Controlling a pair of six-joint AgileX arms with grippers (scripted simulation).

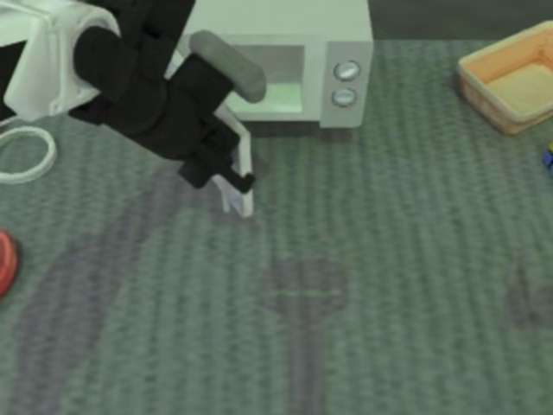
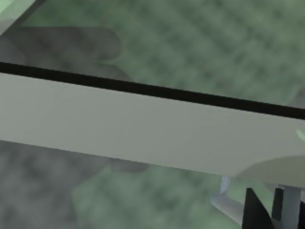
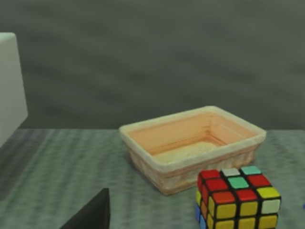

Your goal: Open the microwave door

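Observation:
The white microwave [image 1: 346, 35] stands at the back of the table, its two round knobs [image 1: 346, 83] facing forward. Its cavity [image 1: 281, 73] is exposed. The microwave door [image 1: 245, 192] is swung out toward the table's front, seen edge-on as a narrow white strip. My left gripper [image 1: 235, 181] is shut on the door's outer edge. In the left wrist view the door [image 2: 143, 124] fills the middle as a broad pale band with a black border, and a black fingertip [image 2: 255, 214] presses a grey handle bar [image 2: 228, 205]. My right gripper is out of the top view.
A tan basket [image 1: 510, 78] sits at the back right, with a colourful cube [image 3: 236, 200] in front of the basket [image 3: 190, 148]. A white ring [image 1: 22, 154] and a red object [image 1: 4, 259] lie at the left edge. A white block [image 1: 43, 52] stands back left.

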